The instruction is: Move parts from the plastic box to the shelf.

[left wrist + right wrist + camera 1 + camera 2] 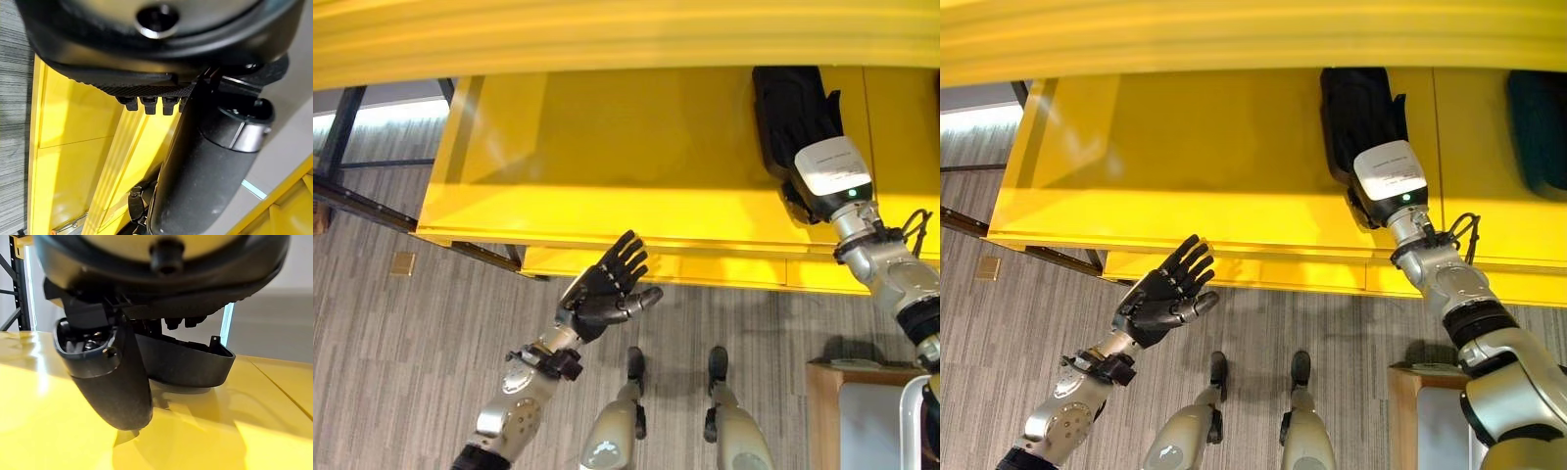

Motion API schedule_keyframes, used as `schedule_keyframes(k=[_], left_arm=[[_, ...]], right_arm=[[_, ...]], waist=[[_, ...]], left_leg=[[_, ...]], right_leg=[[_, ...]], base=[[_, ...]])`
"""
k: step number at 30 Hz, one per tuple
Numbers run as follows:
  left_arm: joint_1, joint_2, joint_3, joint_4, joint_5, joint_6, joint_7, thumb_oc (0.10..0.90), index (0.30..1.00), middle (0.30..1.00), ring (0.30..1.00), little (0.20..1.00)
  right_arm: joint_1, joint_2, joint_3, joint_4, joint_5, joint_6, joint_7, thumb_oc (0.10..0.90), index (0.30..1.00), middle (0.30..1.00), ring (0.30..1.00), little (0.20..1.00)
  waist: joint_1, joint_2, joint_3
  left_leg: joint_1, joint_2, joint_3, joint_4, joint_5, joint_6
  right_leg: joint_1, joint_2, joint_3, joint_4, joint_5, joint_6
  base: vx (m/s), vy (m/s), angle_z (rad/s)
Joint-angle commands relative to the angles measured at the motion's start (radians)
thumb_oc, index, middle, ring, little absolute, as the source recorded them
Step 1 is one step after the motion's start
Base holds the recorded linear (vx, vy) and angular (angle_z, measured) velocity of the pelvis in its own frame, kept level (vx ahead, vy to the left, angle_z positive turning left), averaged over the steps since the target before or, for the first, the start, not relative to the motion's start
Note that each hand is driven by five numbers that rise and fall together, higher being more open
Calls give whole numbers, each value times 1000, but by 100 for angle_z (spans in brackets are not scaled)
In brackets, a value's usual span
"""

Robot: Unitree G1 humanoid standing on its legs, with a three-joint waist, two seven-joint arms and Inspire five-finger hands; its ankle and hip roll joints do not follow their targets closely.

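Observation:
A black curved plastic part [190,364] lies on the yellow shelf [607,147], towards its right side. My right hand [1363,113] reaches in over the shelf and rests on top of the part. Its fingers lie fairly straight along the part and its thumb [115,382] points down to the shelf surface beside it. My left hand [605,289] hovers open and empty, palm facing inward, just below the shelf's front edge, left of centre. The left thumb [205,186] sticks out to the side.
Another dark part [1538,117] lies on the shelf to the right of my right hand. A brown-rimmed box [862,411] stands on the floor at the lower right. A dark metal rack frame [342,127] stands at the left, and a yellow beam [626,34] runs overhead.

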Motion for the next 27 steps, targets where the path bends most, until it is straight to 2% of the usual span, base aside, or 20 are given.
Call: schedule_keyframes(k=[1,5,11,16,21,27], left_arm=[[-5,19,15,-128,-4,-105,-59,900,1000,1000,1000,1000],[-5,14,12,-125,-5,-106,-63,900,1000,1000,1000,1000],[0,8,18,-129,-4,-100,-62,900,1000,1000,1000,1000],[-1,1,25,-130,-2,-92,-61,900,1000,1000,1000,1000],[-7,-7,30,-128,13,-84,-55,900,1000,1000,1000,1000],[-11,-17,36,-125,25,-74,-54,900,1000,1000,1000,1000]], right_arm=[[-56,-93,-32,71,-10,75,-24,900,1000,1000,1000,1000],[-43,-83,-41,55,-12,58,-21,900,1000,1000,1000,1000],[0,-59,-55,-7,46,29,81,900,1000,1000,1000,1000],[44,-33,-69,-49,55,40,140,900,1000,1000,1000,1000],[73,0,-74,-74,138,19,255,900,1000,1000,1000,1000],[94,37,-88,-94,236,29,333,900,1000,1000,1000,1000]], waist=[[-8,-24,-55],[-10,-24,-58],[-17,-29,-62],[-23,-35,-64],[-26,-41,-65],[-28,-45,-64]], left_leg=[[23,0,-2,49,-72,-10],[27,0,-1,52,-74,-9],[36,1,1,54,-77,-8],[43,4,2,52,-78,-5],[49,7,2,52,-76,-4],[55,10,3,52,-76,-4]], right_leg=[[-10,3,-18,142,-160,-3],[-4,2,-16,142,-161,-4],[2,2,-11,143,-160,-4],[8,3,-7,143,-160,-4],[14,5,-4,141,-157,-4],[21,6,-1,139,-157,-6]], base=[[0,0,0],[0,0,0],[0,0,0],[0,0,0],[0,0,0],[3,-4,-3]])
